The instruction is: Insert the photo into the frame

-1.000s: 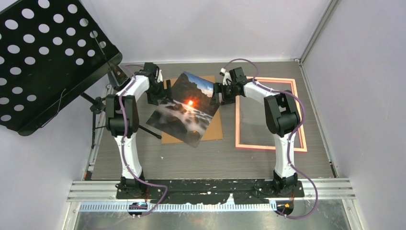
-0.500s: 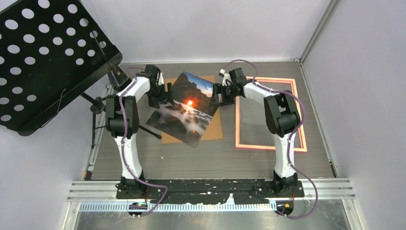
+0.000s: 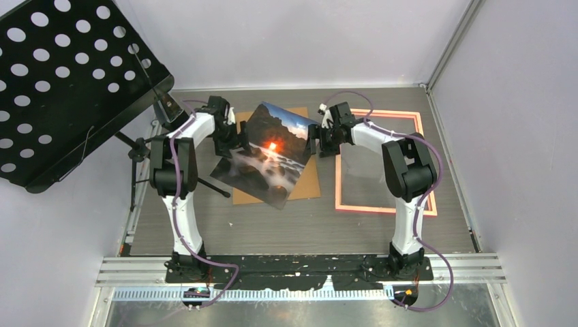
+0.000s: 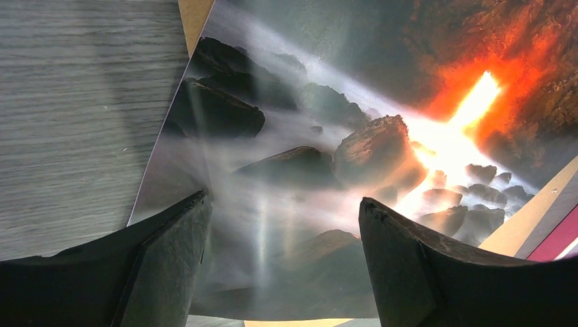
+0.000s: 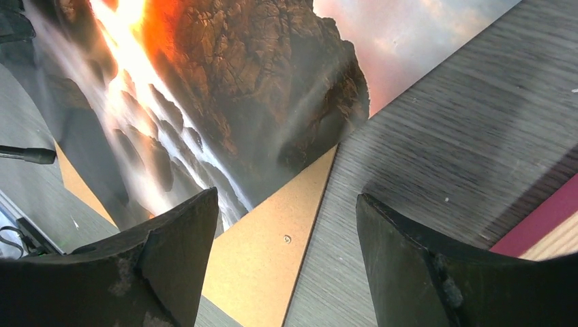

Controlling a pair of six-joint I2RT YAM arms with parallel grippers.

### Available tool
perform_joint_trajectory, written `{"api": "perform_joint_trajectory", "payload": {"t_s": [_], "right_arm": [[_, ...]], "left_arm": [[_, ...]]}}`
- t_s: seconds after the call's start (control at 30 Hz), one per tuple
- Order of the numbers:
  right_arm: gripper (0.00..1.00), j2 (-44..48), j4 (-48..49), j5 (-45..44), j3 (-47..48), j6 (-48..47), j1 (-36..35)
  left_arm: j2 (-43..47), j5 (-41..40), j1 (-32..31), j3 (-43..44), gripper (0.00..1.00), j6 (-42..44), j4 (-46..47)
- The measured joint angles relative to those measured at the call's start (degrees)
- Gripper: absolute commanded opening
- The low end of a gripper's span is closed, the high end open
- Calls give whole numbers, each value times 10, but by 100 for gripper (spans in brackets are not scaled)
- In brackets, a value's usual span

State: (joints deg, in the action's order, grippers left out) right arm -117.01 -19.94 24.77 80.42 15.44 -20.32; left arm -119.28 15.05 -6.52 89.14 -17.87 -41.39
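Observation:
The photo [image 3: 269,153], an orange sunset over misty sea and dark rocks, lies face up and askew across a brown backing board [image 3: 308,185]. The pink-orange frame [image 3: 382,209] lies flat on the table to its right. My left gripper [image 3: 234,139] is open at the photo's left edge; in the left wrist view its jaws [image 4: 283,211] stand wide over the photo [image 4: 327,136]. My right gripper [image 3: 317,142] is open at the photo's right corner; in the right wrist view [image 5: 286,204] it straddles the board [image 5: 279,238] beside the photo [image 5: 238,88]. Neither gripper holds anything.
A black perforated music stand [image 3: 61,88] rises at the far left, its tripod legs next to the left arm. Light walls close in the grey wood table [image 3: 300,225] at the back and right. A strip of the frame shows in the right wrist view [image 5: 538,225].
The left gripper has moved slightly right, further over the photo's left edge. The right arm has shifted right and its gripper has come slightly nearer. The photo has hardly moved.

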Motion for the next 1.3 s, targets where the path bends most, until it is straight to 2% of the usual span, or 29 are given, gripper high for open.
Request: {"api": "perform_joint_trajectory", "payload": {"t_s": [0.23, 0.43, 0.83, 1.03, 1.3], "right_arm": [[80, -2, 7, 1, -2, 24, 6], [80, -20, 42, 43, 4, 64, 23], [80, -39, 217, 118, -45, 180, 63], [78, -45, 241, 106, -45, 189, 63], [78, -47, 207, 50, -17, 162, 55]], "left_arm": [[9, 13, -6, -17, 81, -3, 19], [21, 24, -10, -37, 80, -11, 39], [47, 37, -10, -81, 79, -28, 70], [47, 39, -10, -82, 78, -28, 71], [47, 45, -10, -83, 78, -28, 73]]}}
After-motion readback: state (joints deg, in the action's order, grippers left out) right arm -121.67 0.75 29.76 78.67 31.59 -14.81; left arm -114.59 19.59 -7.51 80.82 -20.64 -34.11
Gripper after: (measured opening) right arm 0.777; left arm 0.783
